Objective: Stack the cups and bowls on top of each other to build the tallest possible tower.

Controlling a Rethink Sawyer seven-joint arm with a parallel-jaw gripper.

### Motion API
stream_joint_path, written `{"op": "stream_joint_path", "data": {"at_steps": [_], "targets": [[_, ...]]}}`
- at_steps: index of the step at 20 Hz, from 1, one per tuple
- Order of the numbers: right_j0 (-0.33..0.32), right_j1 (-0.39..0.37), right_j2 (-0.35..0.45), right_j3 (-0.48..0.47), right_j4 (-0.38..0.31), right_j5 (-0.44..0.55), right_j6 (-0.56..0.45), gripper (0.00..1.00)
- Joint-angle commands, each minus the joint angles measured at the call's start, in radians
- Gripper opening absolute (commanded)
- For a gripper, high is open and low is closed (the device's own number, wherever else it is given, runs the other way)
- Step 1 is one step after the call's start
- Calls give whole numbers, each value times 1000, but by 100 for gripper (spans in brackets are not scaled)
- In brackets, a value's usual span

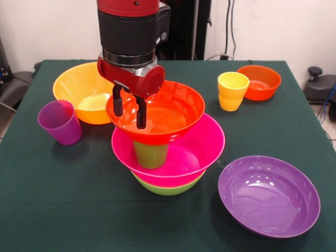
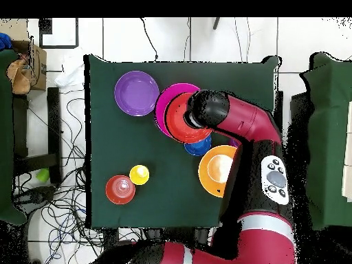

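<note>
Four pieces are stacked into the tower (image 1: pixel 167 142) — its top red-orange bowl (image 1: pixel 163 113) has the parted gripper (image 1: pixel 129 111) over its inside — while the yellow cup (image 1: pixel 232 91), right of it, is left unstacked.

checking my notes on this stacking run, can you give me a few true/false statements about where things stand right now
1. The red-orange bowl sits on the green cup inside the pink bowl. True.
2. The yellow cup is on top of the tower. False: it stands on the table beside the small red-orange bowl.
3. The gripper hangs over the inside of the red-orange bowl with its fingers apart. True.
4. The purple bowl is part of the stack. False: it rests alone on the table.
5. The purple cup lies on its side. False: it stands upright by the large orange bowl.
</note>
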Motion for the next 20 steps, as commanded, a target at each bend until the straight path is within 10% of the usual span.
{"op": "stream_joint_path", "data": {"at_steps": [1,20], "targets": [[5,63,81,-21,-38,39,0,100],[30,-112,56,21,-21,290,17,100]]}}
